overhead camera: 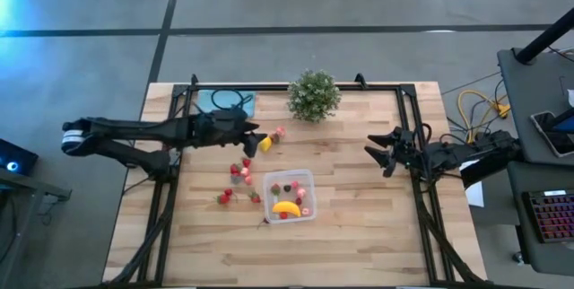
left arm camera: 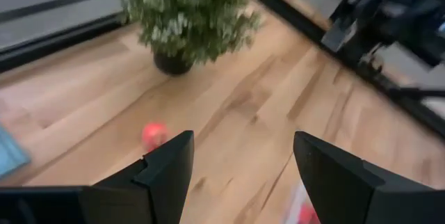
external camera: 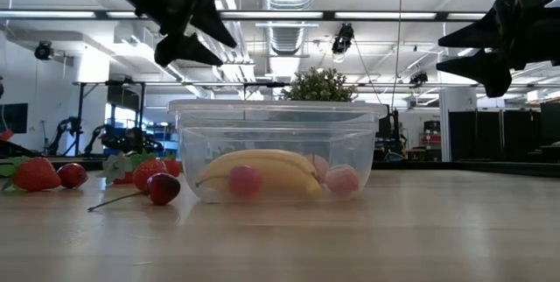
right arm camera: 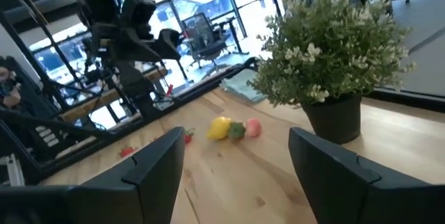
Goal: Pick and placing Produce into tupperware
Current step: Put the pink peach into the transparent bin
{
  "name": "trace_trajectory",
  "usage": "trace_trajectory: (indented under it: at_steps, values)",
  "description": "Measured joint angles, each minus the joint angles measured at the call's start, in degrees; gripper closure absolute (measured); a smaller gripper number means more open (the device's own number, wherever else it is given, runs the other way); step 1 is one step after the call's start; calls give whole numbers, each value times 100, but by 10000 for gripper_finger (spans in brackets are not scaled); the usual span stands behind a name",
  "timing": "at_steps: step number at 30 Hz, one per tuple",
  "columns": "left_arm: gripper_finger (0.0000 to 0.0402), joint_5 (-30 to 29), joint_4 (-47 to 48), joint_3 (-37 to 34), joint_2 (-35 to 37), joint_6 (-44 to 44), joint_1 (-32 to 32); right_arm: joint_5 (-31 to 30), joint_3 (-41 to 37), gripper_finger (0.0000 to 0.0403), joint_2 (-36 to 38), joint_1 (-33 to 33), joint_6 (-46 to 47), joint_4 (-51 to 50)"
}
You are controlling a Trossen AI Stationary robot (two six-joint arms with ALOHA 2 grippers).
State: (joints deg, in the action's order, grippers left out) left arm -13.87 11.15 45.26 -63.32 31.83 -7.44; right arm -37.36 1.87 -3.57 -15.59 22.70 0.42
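L arm: stretched in from the table's left edge, reaching toward the middle-rear, wrist well above the wood. Your left gripper point(overhead camera: 257, 136) hangs over the scattered fruit near the lemon point(overhead camera: 265, 144).
L claw: released, 2 fingers point(left arm camera: 167, 172) spread with bare table between them, nothing in them. In the low view it sits high, above and left of the tub rim point(external camera: 197, 32).
R arm: comes in from the right edge, forearm about level, pointing toward the centre. Your right gripper point(overhead camera: 381, 156) hovers over bare wood, well apart from the tub and the fruit.
R claw: released too, both fingers point(right arm camera: 149, 165) parted, empty. Low view has it up at the right, clear of the table point(external camera: 477, 50).
Tupperware: clear tub point(overhead camera: 289, 194) just fwd of table centre, upright, no lid on it.
In tub: banana point(overhead camera: 287, 207) lying flat on the floor, plus a few small red and pink pcs beside it; low view shows a pink-red ball point(external camera: 244, 180) in front of the banana.
Loose produce: strawberries point(overhead camera: 240, 174) scattered just left of the tub, 1 more group by its rear-left corner point(overhead camera: 224, 197). Lemon, a green bit and a pink pc point(right arm camera: 252, 127) lie in a row between the tub and the plant.
Low view: a strawberry point(external camera: 37, 173) and a dark cherry w/ stem point(external camera: 163, 188) rest on the wood left of the tub.
Plant: bushy green potted plant point(overhead camera: 313, 96) at the rear middle, upright.
Cloth: teal cloth point(overhead camera: 224, 101) flat at the rear, left of the plant.
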Motion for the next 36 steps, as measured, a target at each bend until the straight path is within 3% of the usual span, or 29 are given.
trace_trajectory:
  at_steps: [10, 14, 18, 24, 32, 36]
  values:
    - [169, -156, 22, 786, -686, -807, -7, 1, -4, 153, -37, 0, 0, -19]
    - [169, -112, 27, 1005, -905, -712, -7, -1, -4, 156, -36, 0, 0, -15]
    - [169, 582, 96, 1120, -1156, -591, -162, -2, -4, 154, -35, 0, 0, -15]
    - [169, 1158, 1264, 1620, -1633, 137, -718, -1, -4, 149, -35, 0, 0, -15]
    - [169, 1144, 2519, 2839, -2712, -659, -1160, -1, -4, 156, -35, 0, 1, -15]
    - [169, 809, 3347, 3350, -3447, -1161, -1169, -1, -4, 153, -35, 0, 0, -15]
